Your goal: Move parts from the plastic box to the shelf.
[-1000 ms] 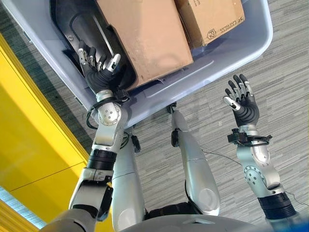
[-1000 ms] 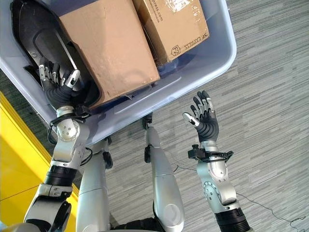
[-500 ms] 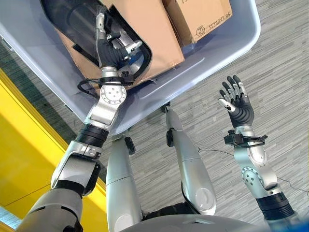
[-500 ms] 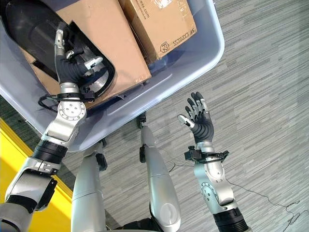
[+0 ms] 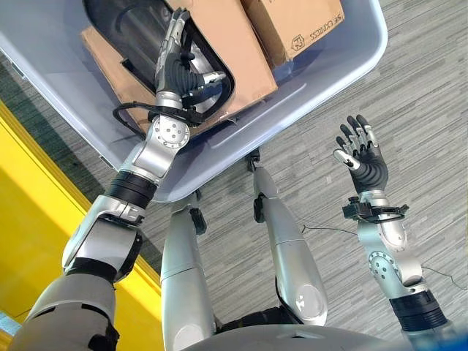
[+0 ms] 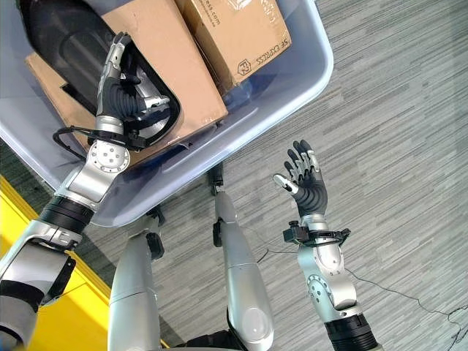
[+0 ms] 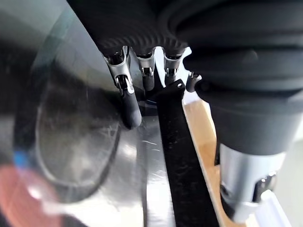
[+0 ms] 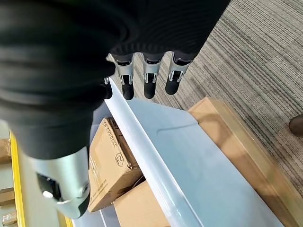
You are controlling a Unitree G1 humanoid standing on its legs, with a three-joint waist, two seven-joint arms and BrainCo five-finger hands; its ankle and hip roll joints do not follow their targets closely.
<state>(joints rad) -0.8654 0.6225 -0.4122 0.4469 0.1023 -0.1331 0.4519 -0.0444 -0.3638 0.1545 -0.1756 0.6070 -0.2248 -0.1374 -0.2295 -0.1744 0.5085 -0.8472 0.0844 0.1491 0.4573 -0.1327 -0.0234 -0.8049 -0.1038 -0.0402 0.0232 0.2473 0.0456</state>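
While the robot's left arm is reaching deep into the pale blue-grey plastic box [image 5: 333, 69], its left hand [image 5: 178, 69] is lying on a large black moulded part [image 6: 66, 44] that is resting on top of a long cardboard box [image 5: 234, 51] inside it. In the left wrist view the fingers [image 7: 129, 101] are pointing down against the glossy black surface of the part, beside a flat black strip and a sliver of cardboard, with the thumb apart from them; whether they are actually clamping an edge of the part cannot be told from these pictures. The hand seems to be placed there because the part is broad and smooth, so a rim or an opening probably offers the only purchase for lifting it out. A second, smaller cardboard box [image 6: 234, 33] is sitting just beside the long one, toward the box's far corner. The right hand [image 6: 303, 183] is hovering well apart from the box, above the grey striped floor [image 6: 395, 146], palm facing inward with its fingers spread and gently relaxed, holding nothing; it looks as if it is being kept ready to support the part once it clears the rim. A yellow surface [image 5: 36, 219] is running along the robot's left side. The part is not yet out of the box, so the move to the shelf is only starting.
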